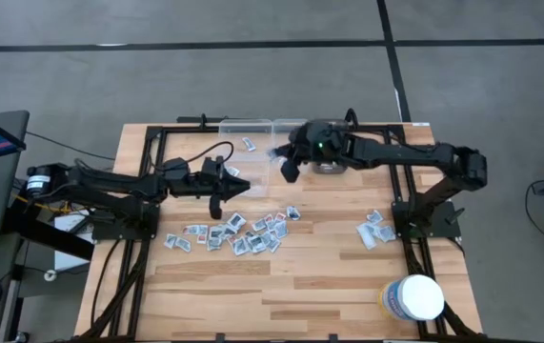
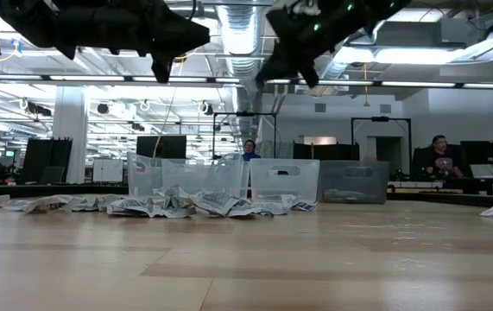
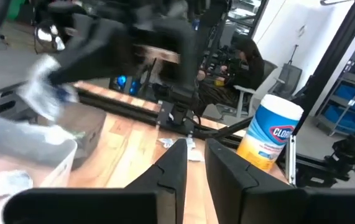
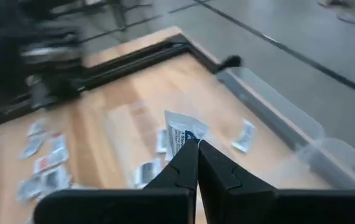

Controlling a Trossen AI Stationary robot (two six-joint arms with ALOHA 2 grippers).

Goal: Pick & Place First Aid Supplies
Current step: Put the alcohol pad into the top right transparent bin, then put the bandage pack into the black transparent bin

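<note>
White packet (image 4: 181,134) pinched in the closed right end effector (image 4: 196,147), carried above the clear bins (image 1: 248,129) at the worktop's (image 1: 300,286) far edge. Loose packets (image 1: 243,233) lie mid-worktop, more (image 1: 376,229) near the right arm's base. Left end effector (image 3: 194,149) hovers slightly parted, empty. Judged step: transport to bin. Next move calls for lowering over a compartment, then release.

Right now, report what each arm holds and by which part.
Right gripper pinches a white packet by its edge, above the clear bins. Left gripper holds nothing.
</note>
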